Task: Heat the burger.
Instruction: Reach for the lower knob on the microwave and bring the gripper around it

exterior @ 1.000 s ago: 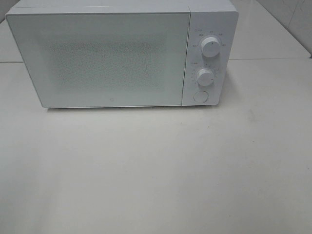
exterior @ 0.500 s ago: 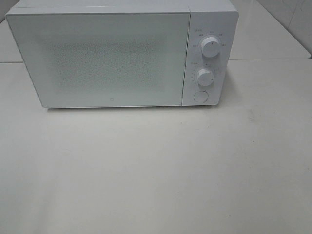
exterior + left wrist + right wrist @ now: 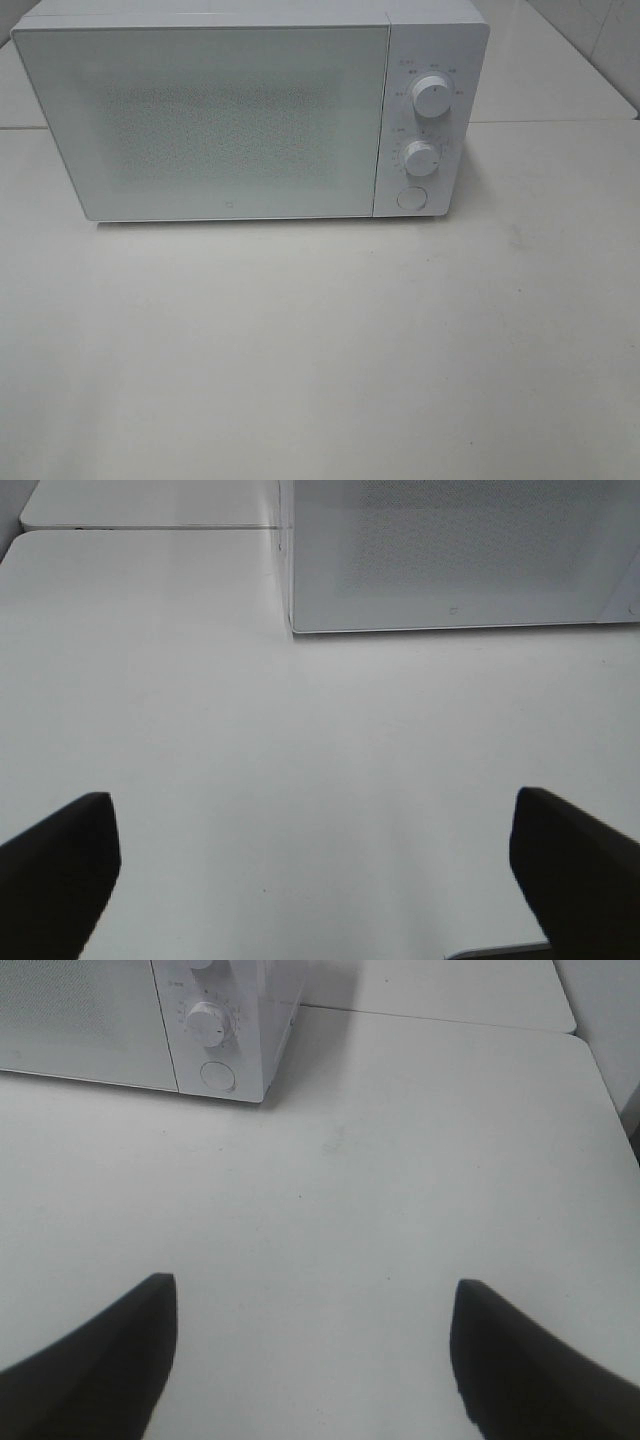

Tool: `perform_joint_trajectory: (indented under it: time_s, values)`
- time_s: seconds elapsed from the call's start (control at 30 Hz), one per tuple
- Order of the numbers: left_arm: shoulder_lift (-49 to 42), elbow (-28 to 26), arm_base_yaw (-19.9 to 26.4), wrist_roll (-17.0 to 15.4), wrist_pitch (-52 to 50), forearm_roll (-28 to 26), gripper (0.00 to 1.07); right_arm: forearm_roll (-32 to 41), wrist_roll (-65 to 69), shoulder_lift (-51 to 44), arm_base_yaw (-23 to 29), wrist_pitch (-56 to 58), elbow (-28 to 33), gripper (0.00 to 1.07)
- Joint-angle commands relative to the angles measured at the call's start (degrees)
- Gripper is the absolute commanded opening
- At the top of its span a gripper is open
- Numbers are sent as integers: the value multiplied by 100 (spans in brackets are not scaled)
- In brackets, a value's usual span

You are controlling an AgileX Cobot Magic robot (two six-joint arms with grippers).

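On the left, my left end effector [image 3: 312,825] hangs released above the bare white table [image 3: 300,730], its two dark fingers spread wide with nothing between them. Ahead of it stands a white microwave [image 3: 230,120] with its frosted door [image 3: 200,130] shut. To the right of the door are two round knobs, the upper knob [image 3: 431,97] above the lower knob [image 3: 421,158], with a round button [image 3: 411,198] beneath. On the far right, my right end effector [image 3: 315,1305] is also released and empty.

The burger is in no view; it may sit behind the frosted door, but I cannot tell. I judge the next move is either pressing the button to open the door, or turning a knob to start heating.

The high view shows the whole microwave front but neither arm. Only the wrist views show the end effectors, and the right wrist view also shows the table's far edge.
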Motion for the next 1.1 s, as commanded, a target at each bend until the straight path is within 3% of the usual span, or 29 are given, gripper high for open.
perform_joint_trajectory:
  time_s: [0.03, 0.6, 1.1]
  values:
    - [-138, 11, 46, -34, -69, -40, 98, -6, 74, -155, -34, -86, 17, 74]
    - [-138, 11, 46, -34, -69, -40, 98, -6, 74, -23, -23, -149, -92, 74]
    - [-138, 11, 46, -34, -69, -40, 98, -6, 74, 1306, -23, -2183, 11, 74]
